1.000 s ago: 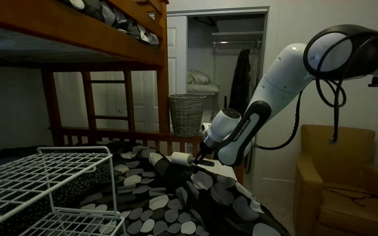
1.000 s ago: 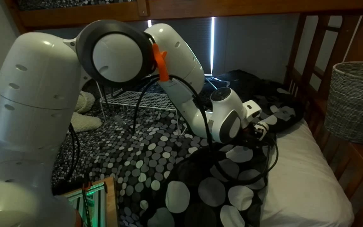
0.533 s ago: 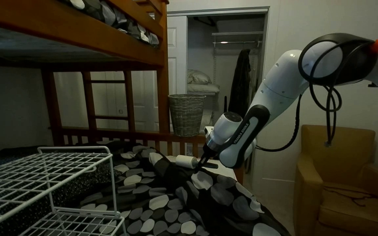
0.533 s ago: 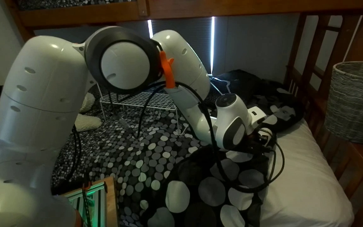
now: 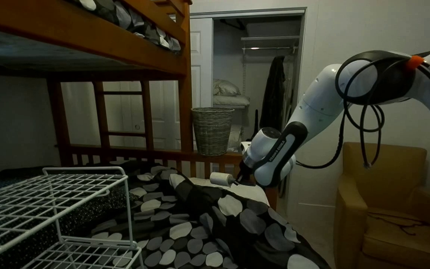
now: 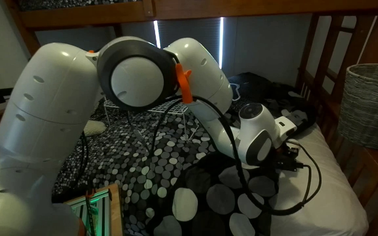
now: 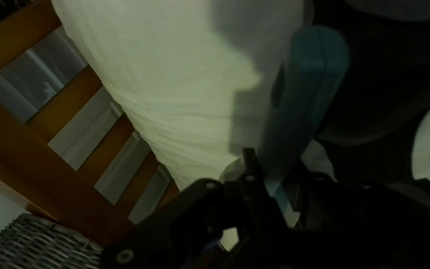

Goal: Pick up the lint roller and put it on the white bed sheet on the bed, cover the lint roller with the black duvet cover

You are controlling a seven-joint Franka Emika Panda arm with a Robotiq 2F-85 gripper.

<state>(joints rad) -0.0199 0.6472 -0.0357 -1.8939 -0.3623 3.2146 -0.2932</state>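
As the arm (image 6: pixel 136 82) shifts right in both exterior views, the lint roller (image 5: pixel 221 179) travels with it: a second ago right at the crest of the black duvet cover (image 5: pixel 254 224), now farther right, over the white bed sheet (image 6: pixel 326 196). Gripper (image 5: pixel 239 180) pinching the handle (image 7: pixel 306 89). Shadow (image 7: pixel 246 119) on the sheet suggests roller held above it; whether the head touches, cannot tell. Judgement: carry nearly done, lowering and release probably next, covering not begun. Cover's edge lies just beside, rumpled; looks soft enough to draw over once grasped. Farther out: slatted end rail of the bed (image 7: pixel 50 179), wicker basket (image 5: pixel 213 130) beside it; both likely limit more rightward swing. Looped cable (image 6: pixel 283 212) hangs near the sheet, might snag fabric. Wire rack (image 5: pixel 84 169) stands left in both exterior views, well apart.
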